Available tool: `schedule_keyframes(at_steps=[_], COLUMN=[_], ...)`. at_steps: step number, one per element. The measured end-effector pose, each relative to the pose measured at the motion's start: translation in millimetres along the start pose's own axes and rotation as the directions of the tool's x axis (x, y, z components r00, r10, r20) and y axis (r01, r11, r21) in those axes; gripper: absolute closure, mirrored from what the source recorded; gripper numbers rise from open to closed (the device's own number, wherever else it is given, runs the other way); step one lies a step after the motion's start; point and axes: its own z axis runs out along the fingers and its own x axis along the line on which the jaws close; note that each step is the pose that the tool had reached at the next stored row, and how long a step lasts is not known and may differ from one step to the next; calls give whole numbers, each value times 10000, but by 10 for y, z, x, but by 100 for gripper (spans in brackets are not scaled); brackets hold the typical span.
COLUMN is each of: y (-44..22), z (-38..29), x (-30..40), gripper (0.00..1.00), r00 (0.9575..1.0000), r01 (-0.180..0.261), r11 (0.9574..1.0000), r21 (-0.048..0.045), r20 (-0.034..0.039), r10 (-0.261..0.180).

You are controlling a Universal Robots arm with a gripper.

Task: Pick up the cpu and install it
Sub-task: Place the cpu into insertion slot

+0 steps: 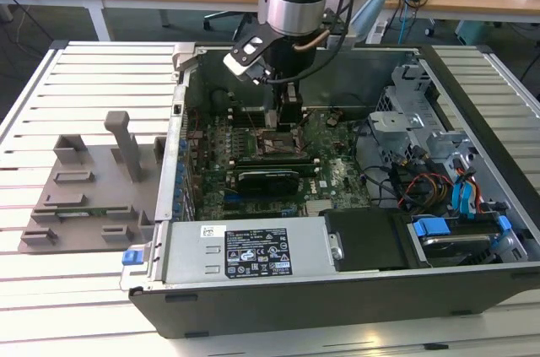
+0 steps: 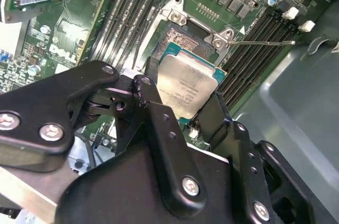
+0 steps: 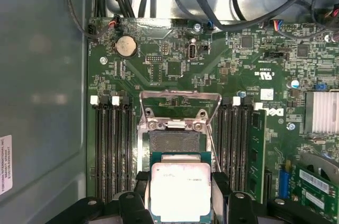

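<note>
A: Status? Where's the cpu (image 3: pixel 181 189)?
B: Clamped by its edges between our gripper (image 1: pixel 287 118) fingers (image 3: pixel 141 181). It sits flat, metal top up, low over the socket (image 3: pixel 175 140) inside the case (image 1: pixel 337 311).
A: Why edge grip?
B: We judge it leaves the underside free to seat. Frame (image 3: pixel 180 97) is swung up, so the socket's open. We can't tell if it's touching yet.
</note>
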Motion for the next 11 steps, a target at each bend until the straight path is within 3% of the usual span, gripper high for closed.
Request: schedule_keyframes(at_steps=[11], y=[2], z=[136], x=[14], gripper=[45], r00=[10000], r01=[-1], r11=[10000], r21=[0], r20=[0], r10=[1])
